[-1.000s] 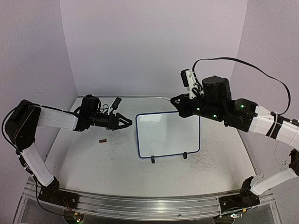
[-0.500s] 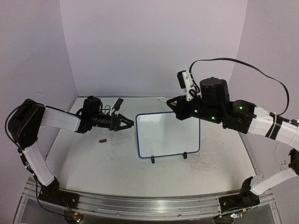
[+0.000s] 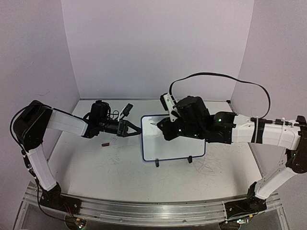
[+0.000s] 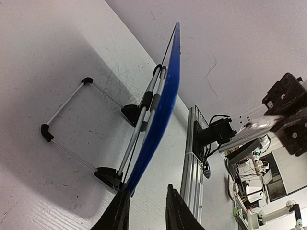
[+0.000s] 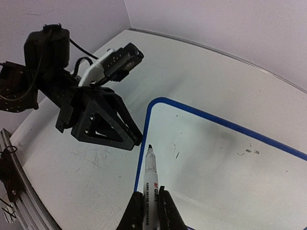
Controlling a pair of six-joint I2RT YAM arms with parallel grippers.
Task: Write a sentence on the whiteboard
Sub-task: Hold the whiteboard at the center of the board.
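Nearest you, the metal rail [image 3: 144,207] carries both arm bases at the front edge of the table [image 3: 96,177]. A little farther in, on your left, a small brown object [image 3: 105,143] lies alone on the scratched tabletop (too small to say what it is).

Past that, the whiteboard [image 3: 180,139] stands near the table's middle. It is tilted back on its two black feet [image 3: 156,164], with a wire stand [image 4: 67,103] behind it. Its white face shows only a few small dark specks.

Your left gripper [image 3: 138,130] is at the upper part of the board's left edge. In its wrist view the blue frame runs down to one of the fingers [image 4: 119,211] while the other stands clear of it. The jaws are therefore partly apart, not clamped on the frame.

Your right gripper [image 5: 149,199] is closed on a marker [image 5: 151,175], pinched by the barrel. The marker's bare dark tip points at the board just inside the left side of the frame, below the upper left corner and close to the left gripper's fingertips. You cannot tell whether the tip touches the surface.

Beyond both grippers, a black cable [image 3: 216,75] arcs above the right arm, in front of the plain pale back wall [image 3: 153,48].
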